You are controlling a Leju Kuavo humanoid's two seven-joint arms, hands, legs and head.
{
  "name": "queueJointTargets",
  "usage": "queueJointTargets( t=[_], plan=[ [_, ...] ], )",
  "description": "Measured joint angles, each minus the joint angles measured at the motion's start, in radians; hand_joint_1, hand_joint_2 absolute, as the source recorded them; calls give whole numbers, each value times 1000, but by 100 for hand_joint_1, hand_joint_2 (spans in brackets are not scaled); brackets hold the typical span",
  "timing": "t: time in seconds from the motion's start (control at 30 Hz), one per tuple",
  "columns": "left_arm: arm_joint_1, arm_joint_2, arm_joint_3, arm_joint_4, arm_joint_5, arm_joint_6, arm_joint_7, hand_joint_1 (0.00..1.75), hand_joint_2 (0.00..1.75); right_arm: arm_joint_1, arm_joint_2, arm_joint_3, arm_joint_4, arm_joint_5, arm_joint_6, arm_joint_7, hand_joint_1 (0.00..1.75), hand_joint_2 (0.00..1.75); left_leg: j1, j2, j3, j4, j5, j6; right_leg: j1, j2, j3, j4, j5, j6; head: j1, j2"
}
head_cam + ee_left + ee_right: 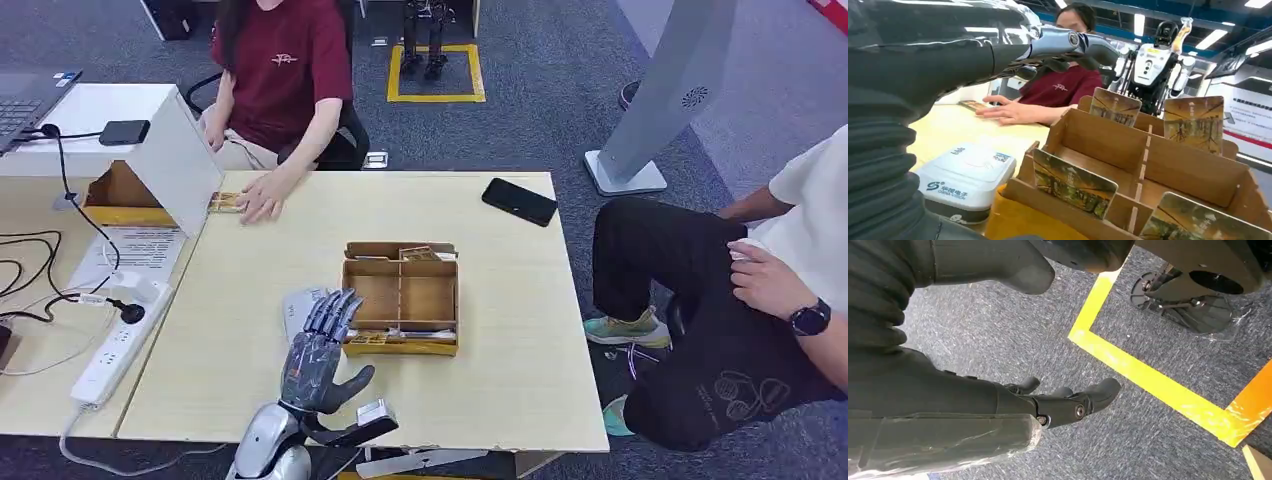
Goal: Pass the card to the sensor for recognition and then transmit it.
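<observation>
Left hand (322, 358) is up over the table (500, 390), fingers spread and straight, thumb out to the side, nothing in it. It hovers just beside the box (401, 299), over the near-left corner area, with the sensor (300, 303), a white/grey pad, partly under the fingers. In the left wrist view the fingers (1075, 44) reach out above the box (1108, 145) w/o touching any card.

Box is cardboard, divided into compartments, approx mid-table. Cards stand tilted in the slots: nearest card (1073, 182) leans at the front-left compartment, one more at the front-right (1198, 220), two at the back (1115, 106) (1194, 122). From the head view cards show at the front edge (370, 338) and back edge (418, 254) of the box.

Right hand (1058, 402) hangs over grey carpet (998, 350) beside yellow floor tape (1148, 377), fingers open and nearly straight, holding nothing.

A person in a dark red shirt (283, 70) sits at the far side, hand (262, 197) flat on the table near a white housing (150, 150). A black phone (519, 201) lies toward the far-right corner. A second person (760, 290) sits at the right. Power strip (115, 350) and cables lie on the left table.
</observation>
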Motion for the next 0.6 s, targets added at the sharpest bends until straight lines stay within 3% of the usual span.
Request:
queueJointTargets(
  t=[0.6],
  plan=[
    [-5,-5,8,25,1,0,-2,0,175,-1,0,0,-1,0,5,1,0,175,0,0,0,0,0,0,0,0,0,0,0,0,0,0]
  ],
)
